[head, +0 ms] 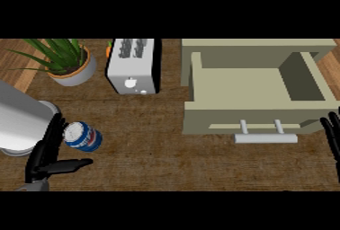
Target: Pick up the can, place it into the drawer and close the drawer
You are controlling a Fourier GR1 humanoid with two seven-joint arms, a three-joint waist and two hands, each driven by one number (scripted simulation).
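Observation:
A blue can (83,136) with a white top and a red band lies on the brown counter at the left. My left hand (44,158) is right beside it on its left, fingers straight and close to the can, thumb pointing right below it; I cannot tell whether they touch. The beige drawer (312,85) stands pulled open at the right, its inside bare, with a pale bar handle (266,138) at its front. My right hand (331,134) shows at the right edge beside the drawer front, fingers up and straight.
A white toaster (133,65) stands at the back centre, with a potted green plant (67,61) to its left. A large pale grey cylindrical object (20,119) covers the counter's left side. Brown counter stretches between the can and the drawer.

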